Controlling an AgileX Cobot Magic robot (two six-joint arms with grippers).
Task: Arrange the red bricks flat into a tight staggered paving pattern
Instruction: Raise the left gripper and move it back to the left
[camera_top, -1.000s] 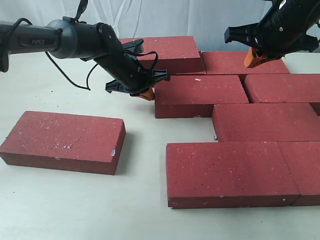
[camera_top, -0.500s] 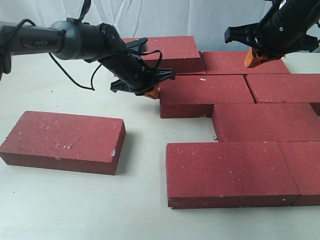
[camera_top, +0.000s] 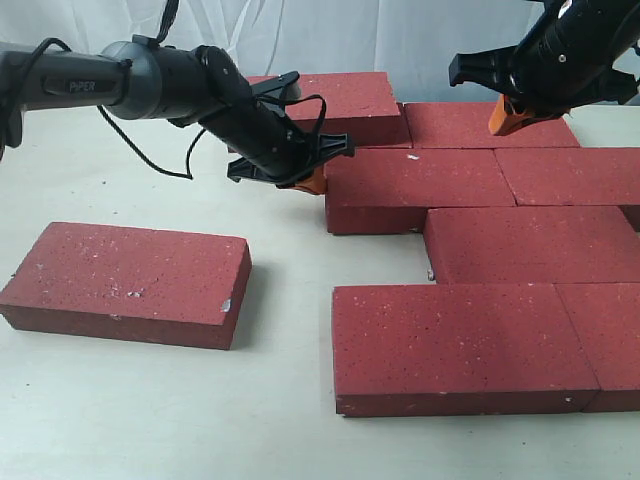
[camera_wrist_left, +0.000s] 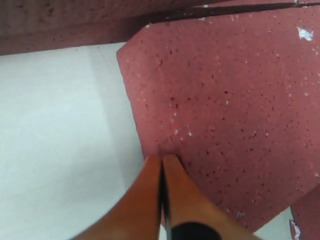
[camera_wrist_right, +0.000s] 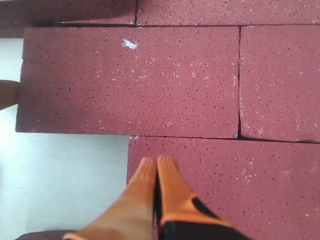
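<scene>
Left jaws closed, touching left end of second-row brick (camera_top: 418, 188); right jaws closed, hovering above far bricks (camera_top: 450, 126); lone brick (camera_top: 125, 278) sitting apart, near-left on desk (camera_top: 150, 410)

Setting: robot test bench, laboratory type.
Indicators: bare white tabletop (camera_top: 120, 400), white curtain backdrop (camera_top: 420, 40), cabled arm (camera_top: 70, 85) marked PIPER, red bricks (camera_top: 460, 345) laid directly on the surface.

Scene is being lit brightly, evenly; soft shadows are being cast beside the red bricks (camera_top: 130, 275) (wrist-view fingertips (camera_wrist_left: 145, 200) being blurred).
</scene>
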